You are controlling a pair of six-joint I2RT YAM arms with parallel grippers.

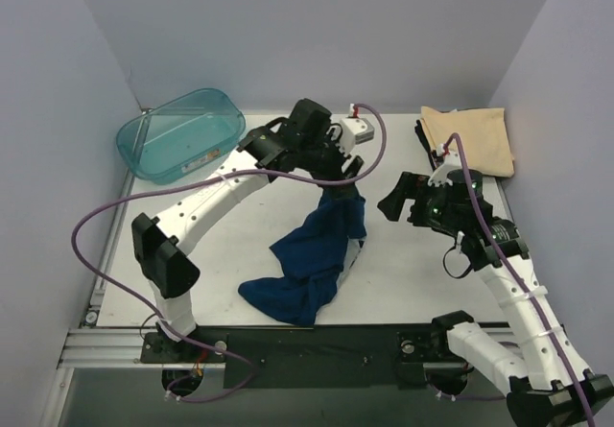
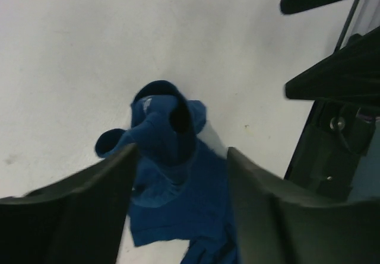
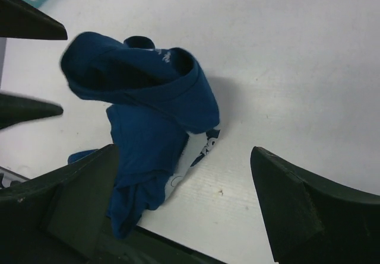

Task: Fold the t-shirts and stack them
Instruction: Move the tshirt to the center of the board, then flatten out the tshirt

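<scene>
While looking down from above, finds the navy t-shirt (image 1: 312, 254) crumpled at the middle of the desk (image 1: 413, 269), bunched low at the near end and rising in a narrow column toward the left gripper (image 1: 348, 171). Shows that gripper's fingers (image 2: 77, 210) parted in the left wrist view, with a rounded peak of navy cloth in the gap just beyond the tips. Cannot tell whether either finger touches the cloth. Puts the right gripper (image 1: 395, 200) just right of the shirt's upper part, above the desk, spread wide and clamped on nothing; in the right wrist view, only the navy heap and bare desk between its two fingers (image 3: 309, 210). Reveals a small white printed graphic (image 3: 205, 148) on a flap at the heap's edge. Places a tan t-shirt (image 1: 472, 139) folded flat at the far right corner, well apart from the navy one, with black cloth (image 1: 423, 134) showing as a thin strip along its left edge; too little of it in sight to tell more. Sets a translucent teal tub (image 1: 182, 137) at the far left of the desk, well apart from every shirt.
</scene>
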